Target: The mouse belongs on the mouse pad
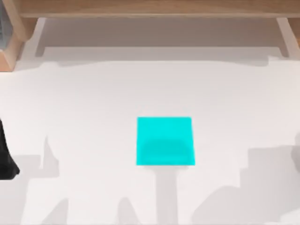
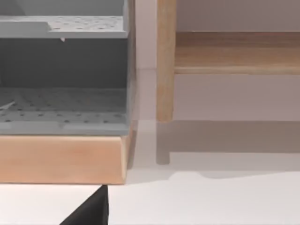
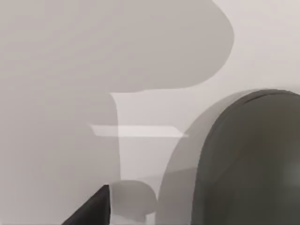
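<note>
White table [image 1: 93, 103] bears square cyan mouse pad [image 1: 165, 141].

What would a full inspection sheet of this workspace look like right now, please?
Surface: white table, shadowed in places.
Job's things: pad lies flat near the table's middle with nothing on it; mouse is off the pad, close to the right gripper.
Clutter: nothing seen.
Grippers: left gripper at the table's left side, facing the rack; right gripper over the table beside the mouse.
Cables: nothing seen.
Surroundings: wooden frame along the far edge; grey perforated rack set in wood.
</note>
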